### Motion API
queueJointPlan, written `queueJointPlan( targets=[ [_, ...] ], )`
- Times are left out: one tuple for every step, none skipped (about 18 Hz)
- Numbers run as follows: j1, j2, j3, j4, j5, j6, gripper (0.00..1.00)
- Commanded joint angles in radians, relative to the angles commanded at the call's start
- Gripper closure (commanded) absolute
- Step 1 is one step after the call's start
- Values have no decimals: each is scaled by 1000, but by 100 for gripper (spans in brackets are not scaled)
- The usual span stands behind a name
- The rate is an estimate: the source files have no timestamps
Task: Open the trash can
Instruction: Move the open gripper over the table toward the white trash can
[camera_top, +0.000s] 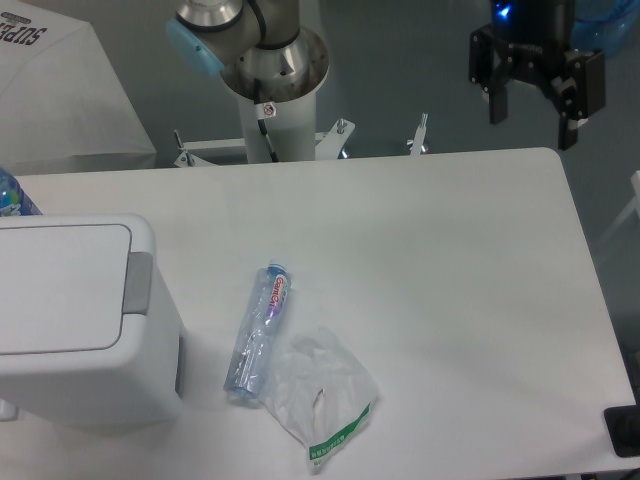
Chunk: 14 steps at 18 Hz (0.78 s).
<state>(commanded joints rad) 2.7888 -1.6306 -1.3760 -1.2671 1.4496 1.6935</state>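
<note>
The trash can (70, 320) is a large boxy white bin at the left edge of the table. Its flat white lid (55, 285) lies closed, with the grey push tab (138, 283) on its right side. My gripper (533, 122) hangs high at the top right, above the table's far right corner and far from the bin. Its two black fingers are spread apart and hold nothing.
A clear plastic bottle (260, 330) lies on the white table (420, 250) just right of the bin. A clear plastic bag with green print (322, 395) lies beside it. The arm's base column (272, 90) stands behind the far table edge. A blue-labelled bottle (12, 195) pokes up behind the bin.
</note>
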Motion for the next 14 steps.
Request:
queueJointPlan(
  targets=[
    [0, 0, -2, 0, 3, 0, 0],
    [0, 0, -3, 0, 3, 0, 0],
    [-2, 0, -2, 0, 5, -3, 0],
    [-3, 2, -2, 0, 0, -8, 0],
    [-3, 2, -3, -2, -5, -29, 0],
    [-11, 2, -3, -2, -6, -75, 0],
    [-32, 0, -3, 0, -8, -137, 0],
    [-61, -2, -3, 0, -6, -209, 0],
    [-87, -5, -3, 2, -5, -291, 0],
    [-112, -8, -3, 3, -6, -367, 0],
    [-135, -14, -2, 12, -8, -444, 0],
    [-167, -17, -5, 20, -12, -522, 0],
    [-193, -26, -6, 24, -21, -599, 0],
    [-212, -32, -8, 34, -40, -670, 0]
  ],
)
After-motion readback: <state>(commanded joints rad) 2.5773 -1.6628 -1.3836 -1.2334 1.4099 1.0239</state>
